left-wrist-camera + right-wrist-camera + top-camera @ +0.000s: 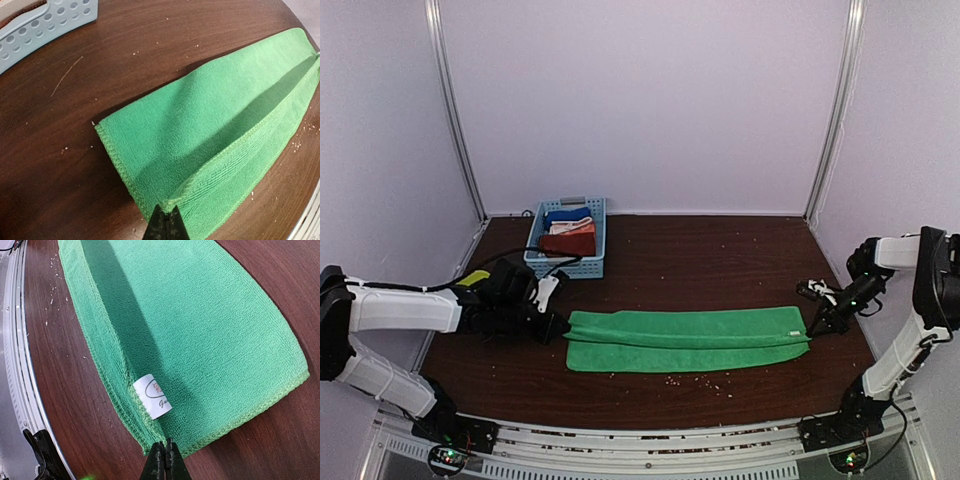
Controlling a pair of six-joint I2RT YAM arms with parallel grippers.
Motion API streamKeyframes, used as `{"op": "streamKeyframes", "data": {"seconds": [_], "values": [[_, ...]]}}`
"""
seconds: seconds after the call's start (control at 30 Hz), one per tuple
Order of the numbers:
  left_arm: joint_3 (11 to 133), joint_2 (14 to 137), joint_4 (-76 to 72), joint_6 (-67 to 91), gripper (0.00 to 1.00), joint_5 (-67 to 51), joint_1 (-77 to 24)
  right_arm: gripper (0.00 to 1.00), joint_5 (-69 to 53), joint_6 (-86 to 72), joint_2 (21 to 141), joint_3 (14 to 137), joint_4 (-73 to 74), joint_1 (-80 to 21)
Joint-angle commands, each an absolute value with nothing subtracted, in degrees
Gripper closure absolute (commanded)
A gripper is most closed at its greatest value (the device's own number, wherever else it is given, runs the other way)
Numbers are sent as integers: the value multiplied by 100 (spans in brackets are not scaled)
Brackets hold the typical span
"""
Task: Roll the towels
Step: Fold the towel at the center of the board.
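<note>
Across the lower middle of the top view, bright green cloth towel (685,340) is lying as a folded strip, long axis running left-right. Left gripper (552,325) is pinching its left end, right gripper (812,328) its right end; both arms equally near.

Top view: high above near edge, facing down and forward, takes in whole table (700,260). Left wrist: low, close, looking along green towel (210,130) from left end. Right wrist: same, from right end. All 3 share it.
</note>
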State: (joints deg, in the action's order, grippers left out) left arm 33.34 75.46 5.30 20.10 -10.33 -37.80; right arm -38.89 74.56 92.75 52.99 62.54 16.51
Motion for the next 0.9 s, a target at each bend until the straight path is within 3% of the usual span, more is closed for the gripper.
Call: {"op": "streamKeyframes", "data": {"seconds": [0.0, 0.87], "values": [[3205, 7662, 546, 2154, 100, -1036, -3885, 100, -3764, 7508, 9228, 5301, 6251, 1698], [2739, 7345, 269, 2611, 100, -827, -4222, 100, -3547, 7899, 9325, 4873, 6163, 1692]]}}
